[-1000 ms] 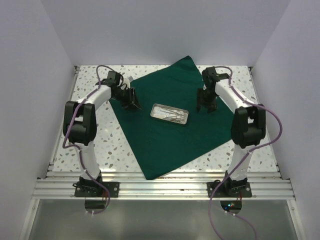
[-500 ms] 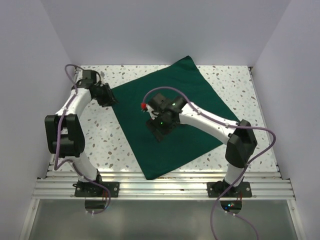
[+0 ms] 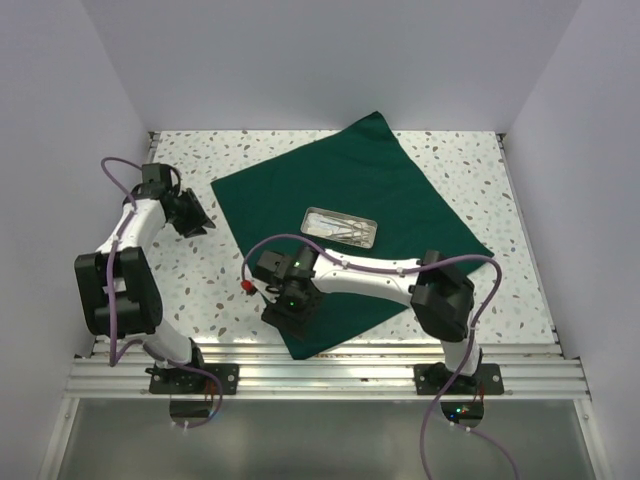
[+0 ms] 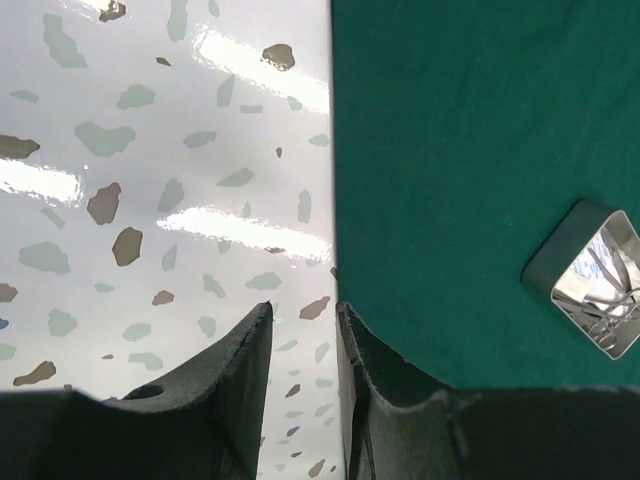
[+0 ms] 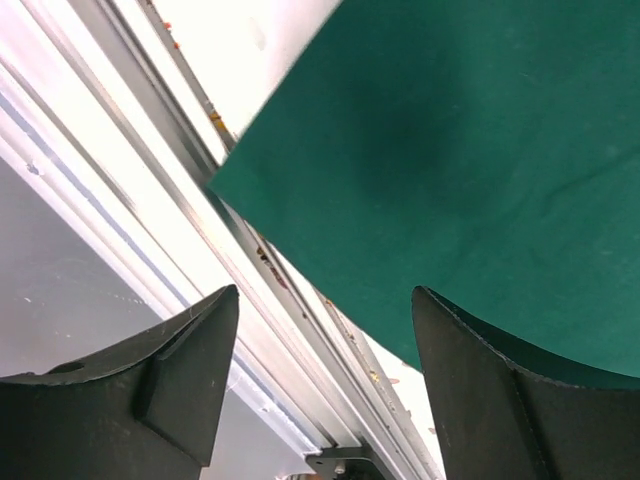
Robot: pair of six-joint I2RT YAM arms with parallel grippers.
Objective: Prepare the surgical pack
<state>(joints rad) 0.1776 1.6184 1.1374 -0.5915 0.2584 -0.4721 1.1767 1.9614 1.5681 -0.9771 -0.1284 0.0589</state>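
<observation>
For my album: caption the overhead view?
Green drape spread flat, metal tray at its centre, right hand hovering open over the near corner.

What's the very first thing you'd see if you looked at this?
The big dark green cloth grabs the eye first, spread like a diamond across the speckled table. A shiny metal tray sits near its middle. The right end effector hovers open over the cloth's near corner, and the left end effector is by its left corner.
</observation>
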